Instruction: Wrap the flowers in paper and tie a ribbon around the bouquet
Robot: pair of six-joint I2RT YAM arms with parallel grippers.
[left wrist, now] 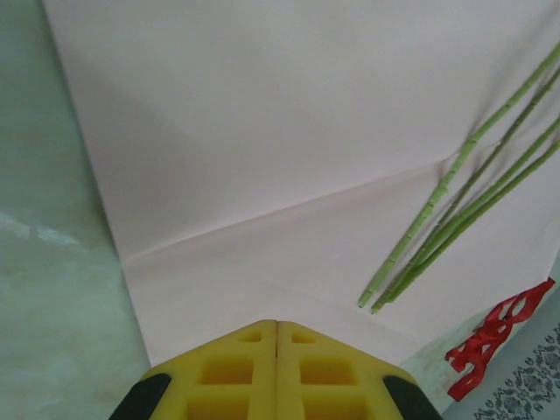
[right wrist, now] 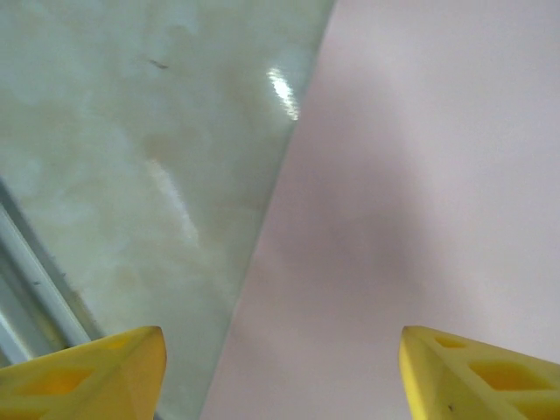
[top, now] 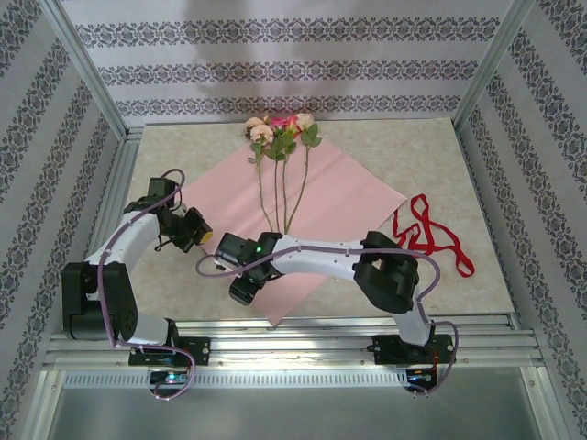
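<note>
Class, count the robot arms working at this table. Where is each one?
2. The left arm bends in towards the left corner of the paper; the right arm stretches leftward across the paper's near part. None seems hidden.

1. Bare desk left of paper is left open.
2. Paper's middle is blocked by flowers.
3. Desk right of paper is cluttered by ribbon.
4. Paper's near-left edge is overhung by right end effector.
</note>
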